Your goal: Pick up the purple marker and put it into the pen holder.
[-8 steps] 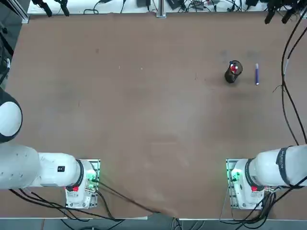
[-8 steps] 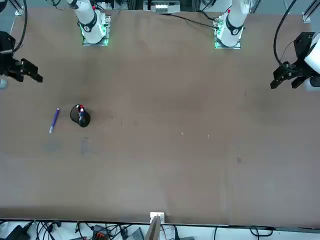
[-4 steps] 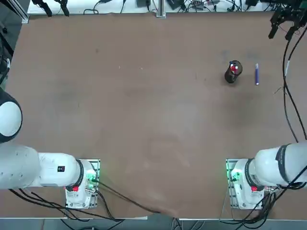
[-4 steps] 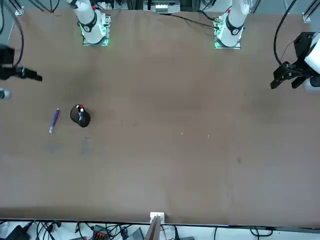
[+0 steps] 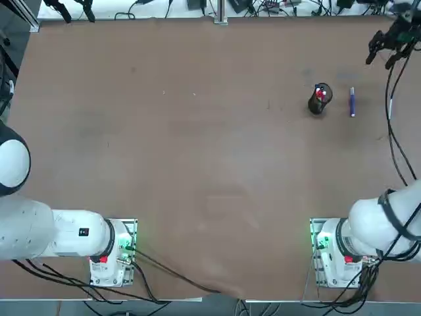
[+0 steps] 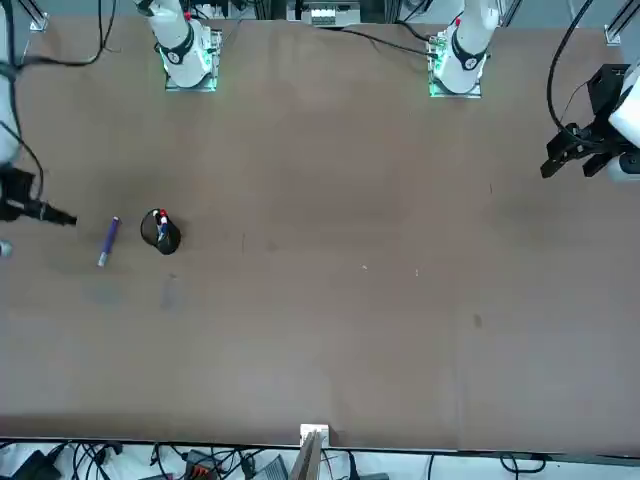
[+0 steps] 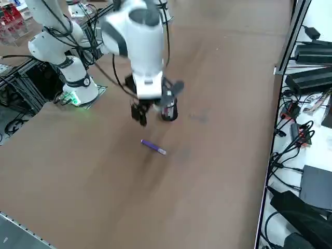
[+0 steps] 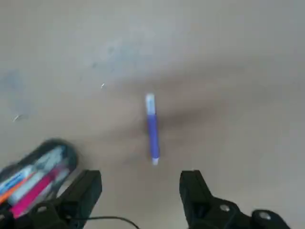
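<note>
So the marker (image 5: pixel 352 103) is lying flat on the counter (image 5: pixel 197 131), just beside the holder (image 5: pixel 319 100) but not touching it, on the side nearer the counter's right edge. Nothing is holding it. The holder stands upright with some red and white pens already poking out of it, and the purple one clearly isn't in there yet.

The right gripper (image 8: pixel 140 183) hangs above the counter near the marker, fingers spread wide and empty. In the wrist view the marker (image 8: pixel 152 129) sits out ahead of the gap between the fingers, and the holder (image 8: pixel 38 167) is off to one side. In the side view the gripper (image 7: pixel 154 110) is up in the air close to the holder (image 7: pixel 170 111), with the marker (image 7: pixel 153 146) on the counter below.

So, progress-wise: basically nothing done yet. I'd call this the approach. Still left: line up over the marker, drop down, grab it, lift, carry it over, drop it in the holder.
</note>
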### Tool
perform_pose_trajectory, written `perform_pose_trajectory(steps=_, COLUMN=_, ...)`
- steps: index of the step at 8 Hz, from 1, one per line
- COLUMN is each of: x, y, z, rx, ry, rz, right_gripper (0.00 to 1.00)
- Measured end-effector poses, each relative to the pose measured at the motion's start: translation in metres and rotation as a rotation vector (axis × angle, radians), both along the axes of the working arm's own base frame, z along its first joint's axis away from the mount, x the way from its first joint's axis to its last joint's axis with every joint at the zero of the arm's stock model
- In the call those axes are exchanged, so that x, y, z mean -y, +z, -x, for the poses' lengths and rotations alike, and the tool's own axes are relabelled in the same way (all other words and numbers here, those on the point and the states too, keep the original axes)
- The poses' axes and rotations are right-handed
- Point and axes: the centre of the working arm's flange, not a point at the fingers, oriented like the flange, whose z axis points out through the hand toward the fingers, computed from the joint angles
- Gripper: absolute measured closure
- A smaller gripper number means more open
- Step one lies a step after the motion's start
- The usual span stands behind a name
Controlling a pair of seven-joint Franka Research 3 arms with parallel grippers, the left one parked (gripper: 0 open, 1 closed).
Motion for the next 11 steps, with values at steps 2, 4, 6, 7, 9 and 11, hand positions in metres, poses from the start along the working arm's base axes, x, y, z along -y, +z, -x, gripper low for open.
perform_pose_trajectory(steps=2, x=-0.003, y=-0.059, z=0.000, rx=0.112, ry=-0.037, rz=0.036, right_gripper=0.00)
perform_pose_trajectory(steps=4, x=-0.013, y=-0.101, z=0.005, rx=0.165, ry=-0.094, rz=0.051, right_gripper=0.00)
perform_pose_trajectory(steps=6, x=-0.012, y=-0.131, z=0.006, rx=0.176, ry=-0.105, rz=0.055, right_gripper=0.00)
perform_pose_trajectory(steps=7, x=-0.011, y=-0.144, z=0.008, rx=0.168, ry=-0.108, rz=0.055, right_gripper=0.00)
perform_pose_trajectory(steps=9, x=-0.008, y=-0.158, z=0.011, rx=0.154, ry=-0.116, rz=0.053, right_gripper=0.04)
perform_pose_trajectory(steps=11, x=-0.007, y=-0.162, z=0.013, rx=0.146, ry=-0.118, rz=0.052, right_gripper=0.13)
